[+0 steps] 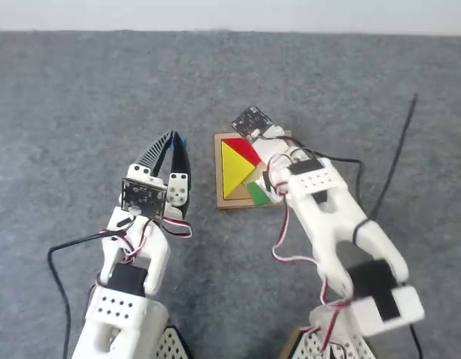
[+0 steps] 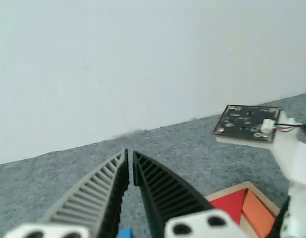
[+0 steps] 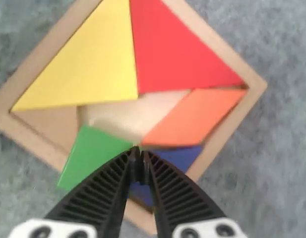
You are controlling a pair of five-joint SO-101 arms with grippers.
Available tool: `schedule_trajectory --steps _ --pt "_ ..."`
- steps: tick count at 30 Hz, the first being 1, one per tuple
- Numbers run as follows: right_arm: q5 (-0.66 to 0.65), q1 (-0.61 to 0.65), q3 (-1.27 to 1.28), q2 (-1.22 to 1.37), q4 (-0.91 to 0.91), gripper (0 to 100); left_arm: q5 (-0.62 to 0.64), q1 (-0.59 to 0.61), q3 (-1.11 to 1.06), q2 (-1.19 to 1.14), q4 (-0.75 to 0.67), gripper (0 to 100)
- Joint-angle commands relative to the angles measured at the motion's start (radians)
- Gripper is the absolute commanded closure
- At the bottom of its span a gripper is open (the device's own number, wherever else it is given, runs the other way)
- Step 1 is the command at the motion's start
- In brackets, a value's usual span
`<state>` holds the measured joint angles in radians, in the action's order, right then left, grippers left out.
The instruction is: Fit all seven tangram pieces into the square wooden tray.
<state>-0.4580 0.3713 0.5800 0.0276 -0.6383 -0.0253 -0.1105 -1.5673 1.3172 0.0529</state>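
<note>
The square wooden tray (image 1: 219,179) lies mid-table. It holds a yellow triangle (image 3: 88,64), a red triangle (image 3: 177,49), an orange parallelogram (image 3: 197,116), a pale wooden piece (image 3: 128,116) and a dark blue piece (image 3: 180,156). A green square (image 3: 91,153) rests partly over the tray's rim (image 3: 257,87). My right gripper (image 3: 138,153) is shut, with its tips where green, orange and dark blue meet. My left gripper (image 1: 174,138) is raised left of the tray. Its fingers (image 2: 162,188) are closed on nothing; a small blue piece (image 2: 124,233) lies on the table below them.
Grey carpet covers the table, with open room to the left and behind the tray. A black cable (image 1: 398,149) trails at the right. The right arm's camera board (image 2: 247,124) hangs above the tray's far corner. A pale wall stands at the back.
</note>
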Motion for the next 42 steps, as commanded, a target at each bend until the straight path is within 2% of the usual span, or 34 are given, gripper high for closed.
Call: schedule_trajectory --steps 1,8,20,31,36,42 --pt "-0.011 0.002 -0.097 0.067 0.073 99.0 -0.012 -0.008 0.015 0.025 0.002 98" --pt "-0.012 -0.004 -0.126 0.114 0.077 99.0 -0.012 -0.008 0.015 0.025 0.002 98" --pt "-0.012 -0.114 -0.152 0.114 0.061 99.1 -0.012 -0.006 0.015 0.025 0.002 98" --pt "-0.011 -0.107 -0.265 0.071 -0.157 99.1 -0.012 -0.006 0.015 0.025 0.002 98" --pt "-0.009 -0.077 -0.130 -0.116 -0.154 99.1 -0.012 -0.002 0.016 0.025 0.002 98" --pt "-0.018 -0.010 0.230 -0.407 0.088 99.1 -0.002 0.000 0.030 0.017 0.014 98"
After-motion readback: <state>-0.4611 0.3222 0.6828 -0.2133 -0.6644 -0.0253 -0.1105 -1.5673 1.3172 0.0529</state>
